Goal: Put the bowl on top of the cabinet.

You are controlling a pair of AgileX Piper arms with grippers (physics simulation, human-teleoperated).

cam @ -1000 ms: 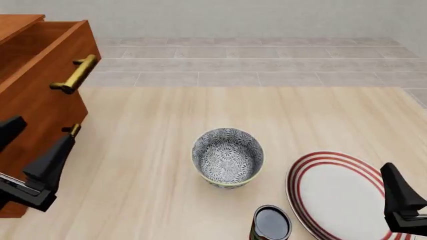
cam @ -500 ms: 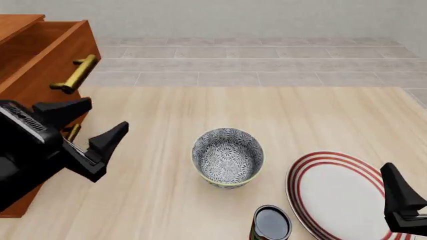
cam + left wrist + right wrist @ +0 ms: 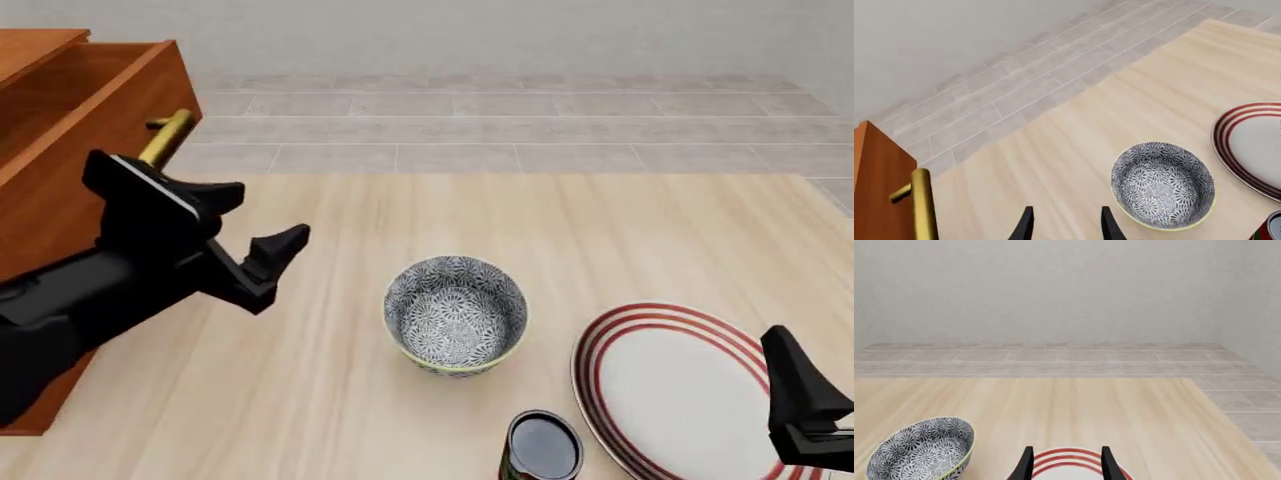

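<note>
While the bowl [image 3: 455, 314] sits upright on the table [image 3: 561, 230] toward its near edge, about midway along it, nothing lies inside it; only its blue-grey flower pattern shows in the hollow. The cabinet [image 3: 60, 150] stands at the table's left edge, its top drawer pulled out and its brass handle [image 3: 166, 136] jutting toward the table. What the drawer holds cannot be seen from here.

The left gripper [image 3: 256, 220] hangs above the table between the cabinet and the bowl, fingers spread apart and holding nothing, well clear of the bowl's rim. The right gripper [image 3: 1064, 463] sits low at the near right corner over a white plate with red rings [image 3: 674, 385]; its two fingers stand parted with nothing between them.

The plate is bare and lies just right of the bowl, without touching it as far as I can tell. A can [image 3: 543, 447] with a dark top stands at the near edge, close in front of the bowl and beside the plate's left rim.
</note>
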